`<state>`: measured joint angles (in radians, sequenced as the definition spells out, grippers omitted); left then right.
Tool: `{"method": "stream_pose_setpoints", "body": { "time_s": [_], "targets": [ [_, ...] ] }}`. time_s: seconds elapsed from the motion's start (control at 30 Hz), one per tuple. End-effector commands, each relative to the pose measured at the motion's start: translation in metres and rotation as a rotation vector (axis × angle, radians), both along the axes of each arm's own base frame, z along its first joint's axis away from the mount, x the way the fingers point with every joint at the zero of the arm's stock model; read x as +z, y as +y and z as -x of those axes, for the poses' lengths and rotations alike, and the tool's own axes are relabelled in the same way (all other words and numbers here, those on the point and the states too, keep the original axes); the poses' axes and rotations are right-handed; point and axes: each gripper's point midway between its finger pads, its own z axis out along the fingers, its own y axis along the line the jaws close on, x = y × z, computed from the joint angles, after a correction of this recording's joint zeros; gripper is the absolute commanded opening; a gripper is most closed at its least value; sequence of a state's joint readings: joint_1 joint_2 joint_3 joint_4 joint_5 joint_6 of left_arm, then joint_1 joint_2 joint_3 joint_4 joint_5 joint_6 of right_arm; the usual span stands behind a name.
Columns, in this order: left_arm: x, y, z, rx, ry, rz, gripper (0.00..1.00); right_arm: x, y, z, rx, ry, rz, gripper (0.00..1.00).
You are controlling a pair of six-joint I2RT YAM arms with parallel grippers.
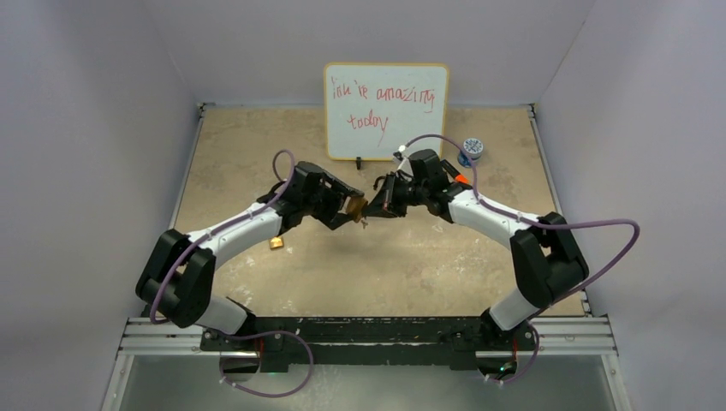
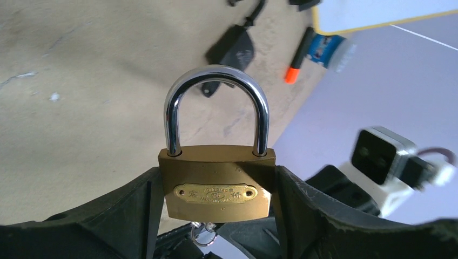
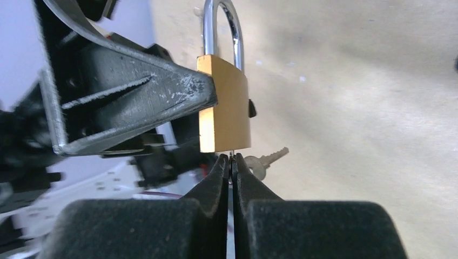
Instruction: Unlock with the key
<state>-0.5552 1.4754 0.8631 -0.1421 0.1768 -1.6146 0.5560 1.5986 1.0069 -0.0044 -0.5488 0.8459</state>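
Observation:
My left gripper (image 1: 347, 208) grips a brass padlock (image 1: 356, 205) and holds it above the table's middle. In the left wrist view the padlock (image 2: 216, 181) sits between the black fingers (image 2: 137, 210), and both legs of its steel shackle (image 2: 216, 78) are seated in the body. My right gripper (image 3: 232, 162) is shut on the key (image 3: 231, 157) just under the padlock (image 3: 224, 108). Only a thin sliver of the key shows between the fingertips. A spare key (image 3: 268, 158) hangs beside it on a ring (image 2: 202, 236).
A whiteboard (image 1: 385, 111) with red writing stands at the back. A blue and white roll (image 1: 472, 149) and an orange-tipped marker (image 2: 294, 73) lie at the back right. A small brass object (image 1: 276, 243) lies on the table under the left arm.

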Motion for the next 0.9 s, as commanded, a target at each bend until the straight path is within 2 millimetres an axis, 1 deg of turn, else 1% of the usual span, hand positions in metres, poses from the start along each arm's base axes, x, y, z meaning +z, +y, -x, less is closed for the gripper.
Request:
{"method": "stream_pose_setpoints", "body": {
  "time_s": [0.0, 0.03, 0.07, 0.2, 0.27, 0.33, 0.4, 0.43, 0.47, 0.53, 0.57, 0.6, 0.63, 0.73, 0.87],
  "targets": [
    [0.112, -0.035, -0.005, -0.142, -0.368, 0.237, 0.21, 0.073, 0.014, -0.007, -0.049, 0.018, -0.341, 0.0],
    [0.119, -0.036, -0.006, -0.153, -0.407, 0.244, 0.2, 0.085, 0.013, -0.008, -0.074, 0.051, -0.395, 0.0],
    [0.121, -0.035, -0.006, -0.157, -0.425, 0.243, 0.2, 0.095, 0.013, -0.007, -0.08, 0.055, -0.428, 0.0],
    [0.136, -0.031, -0.007, -0.159, -0.511, 0.25, 0.19, 0.123, 0.01, -0.007, -0.133, 0.085, -0.515, 0.0],
    [0.147, -0.027, -0.009, -0.15, -0.572, 0.255, 0.19, 0.131, 0.008, -0.007, -0.165, 0.11, -0.57, 0.0],
    [0.157, -0.023, -0.01, -0.147, -0.633, 0.259, 0.15, 0.138, 0.005, -0.004, -0.18, 0.13, -0.62, 0.0],
    [0.165, -0.02, -0.012, -0.149, -0.685, 0.245, 0.14, 0.144, 0.003, -0.001, -0.181, 0.126, -0.633, 0.0],
    [0.169, -0.018, -0.013, -0.15, -0.713, 0.232, 0.14, 0.144, 0.002, -0.001, -0.184, 0.106, -0.616, 0.02],
    [0.17, -0.016, -0.014, -0.151, -0.732, 0.21, 0.13, 0.143, 0.0, -0.001, -0.186, 0.072, -0.584, 0.09],
    [0.167, -0.011, -0.018, -0.145, -0.738, 0.159, 0.13, 0.137, -0.006, -0.002, -0.192, -0.014, -0.475, 0.33],
    [0.166, -0.009, -0.02, -0.143, -0.743, 0.134, 0.13, 0.137, -0.011, -0.003, -0.189, -0.076, -0.418, 0.42],
    [0.163, -0.006, -0.022, -0.139, -0.735, 0.11, 0.13, 0.129, -0.017, -0.002, -0.192, -0.12, -0.331, 0.5],
    [0.16, -0.004, -0.025, -0.135, -0.729, 0.089, 0.13, 0.13, -0.023, -0.003, -0.184, -0.189, -0.27, 0.59],
    [0.155, -0.001, -0.028, -0.125, -0.689, 0.078, 0.14, 0.137, -0.039, -0.009, -0.165, -0.382, -0.137, 0.67],
    [0.146, -0.004, -0.027, -0.13, -0.569, 0.133, 0.14, 0.14, -0.047, -0.007, -0.119, -0.51, -0.063, 0.72]
  ]
}}
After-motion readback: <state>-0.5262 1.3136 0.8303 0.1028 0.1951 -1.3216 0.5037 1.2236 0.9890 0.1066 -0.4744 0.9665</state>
